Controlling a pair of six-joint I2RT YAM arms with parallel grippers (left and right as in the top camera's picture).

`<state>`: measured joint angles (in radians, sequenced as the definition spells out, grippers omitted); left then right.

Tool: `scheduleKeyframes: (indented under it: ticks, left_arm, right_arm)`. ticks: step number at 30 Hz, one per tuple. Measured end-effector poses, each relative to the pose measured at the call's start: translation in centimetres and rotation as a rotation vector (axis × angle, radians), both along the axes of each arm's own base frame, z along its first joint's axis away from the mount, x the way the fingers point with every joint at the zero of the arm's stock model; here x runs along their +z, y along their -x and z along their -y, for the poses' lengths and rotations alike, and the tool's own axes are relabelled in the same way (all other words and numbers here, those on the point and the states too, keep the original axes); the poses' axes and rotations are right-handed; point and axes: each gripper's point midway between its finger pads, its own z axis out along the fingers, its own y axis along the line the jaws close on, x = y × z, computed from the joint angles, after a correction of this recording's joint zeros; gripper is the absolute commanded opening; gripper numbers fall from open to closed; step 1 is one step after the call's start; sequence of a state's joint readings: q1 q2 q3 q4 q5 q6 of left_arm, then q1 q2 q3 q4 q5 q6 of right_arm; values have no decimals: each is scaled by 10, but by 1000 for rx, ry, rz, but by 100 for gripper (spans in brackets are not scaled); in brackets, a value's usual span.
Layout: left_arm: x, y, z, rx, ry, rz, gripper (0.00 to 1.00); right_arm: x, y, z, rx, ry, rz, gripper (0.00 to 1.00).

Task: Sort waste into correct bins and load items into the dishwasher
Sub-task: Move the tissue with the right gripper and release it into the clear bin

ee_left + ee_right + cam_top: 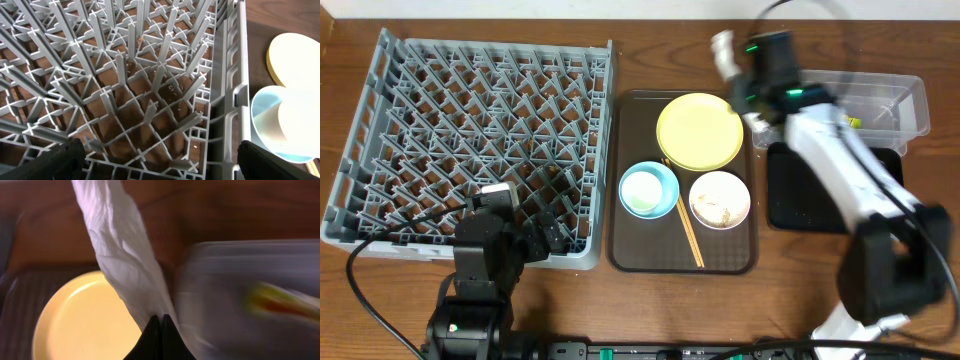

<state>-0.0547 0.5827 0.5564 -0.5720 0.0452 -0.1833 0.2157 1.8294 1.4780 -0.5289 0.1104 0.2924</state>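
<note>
Your right gripper sits closest to the lens, its two dark fingers pinched together on the lower end of a strip of crumpled white paper, which trails away above the table. From overhead you see that gripper raised near the far edge of the table, between the yellow plate and the clear tub. A green-and-orange wrapper lies inside the tub, and the black tray is just in front of it. On the brown serving tray, the plate is at the far end, with the light-blue bowl and the white bowl nearer you and the chopsticks lying between the bowls. Your left gripper is spread wide and grips nothing, hanging over the near right corner of the grey dish rack
</note>
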Motion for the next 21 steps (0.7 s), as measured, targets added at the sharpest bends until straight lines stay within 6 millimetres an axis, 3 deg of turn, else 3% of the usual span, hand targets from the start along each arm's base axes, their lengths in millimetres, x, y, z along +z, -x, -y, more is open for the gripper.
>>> scheduleKeyframes:
  ticks: [3, 6, 8, 11, 13, 17, 19, 21]
  left_arm:
    - [0, 0, 0, 0, 0, 0, 100]
    - [0, 0, 0, 0, 0, 0, 100]
    - [0, 0, 0, 0, 0, 0, 100]
    - [0, 0, 0, 0, 0, 0, 100]
    - [0, 0, 0, 0, 0, 0, 100]
    - [0, 0, 0, 0, 0, -1, 100]
    - [0, 0, 0, 0, 0, -1, 100]
    - [0, 0, 0, 0, 0, -1, 100]
  right_arm:
    - [18, 12, 59, -263, -48, -5, 1]
    - [8, 26, 104, -508, -115, -53, 1]
    - [1, 31, 122, -620, -153, -70, 1]
    - [-6, 34, 136, -735, -201, -75, 5]
    - [-8, 31, 138, -778, -231, -65, 33]
    - [-3, 10, 137, -793, -296, 18, 65]
    - [2, -1, 134, -765, -321, 58, 72]
    - [9, -11, 129, -714, -340, 90, 72]
